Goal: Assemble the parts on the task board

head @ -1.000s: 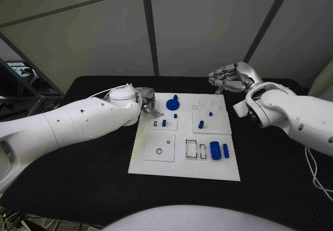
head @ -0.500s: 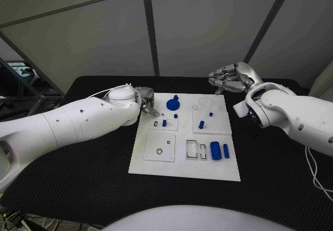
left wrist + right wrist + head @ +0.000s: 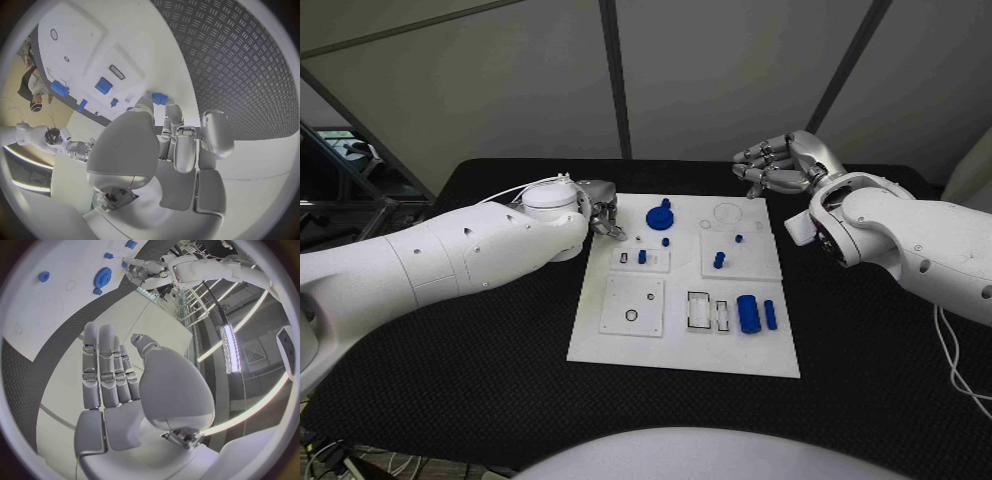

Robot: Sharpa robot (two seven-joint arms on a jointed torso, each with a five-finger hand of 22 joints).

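The white task board (image 3: pixel 682 345) lies in the middle of the black table. On it are a blue gear (image 3: pixel 659 215), several small blue pegs such as one at the centre (image 3: pixel 718 259), a thick blue cylinder (image 3: pixel 749 313) and a slim blue bar (image 3: pixel 769 313). My left hand (image 3: pixel 603 217) hovers over the board's far left corner. In the left wrist view it pinches a small blue part (image 3: pixel 159 98) between thumb and fingertip above the board (image 3: pixel 75 30). My right hand (image 3: pixel 783 165) is raised beyond the board's far right corner; its fingers (image 3: pixel 106 365) lie side by side and hold nothing.
The board has white inset plates with slots and holes, one at the near left (image 3: pixel 633 305) and a slotted one (image 3: pixel 707 310) beside the cylinder. Black table (image 3: pixel 444 380) surrounds the board on all sides. The right wrist view shows the gear (image 3: pixel 102 276) far off.
My left hand has edged slightly left at the board's far corner, still pinching the blue part. The right hand has not moved.
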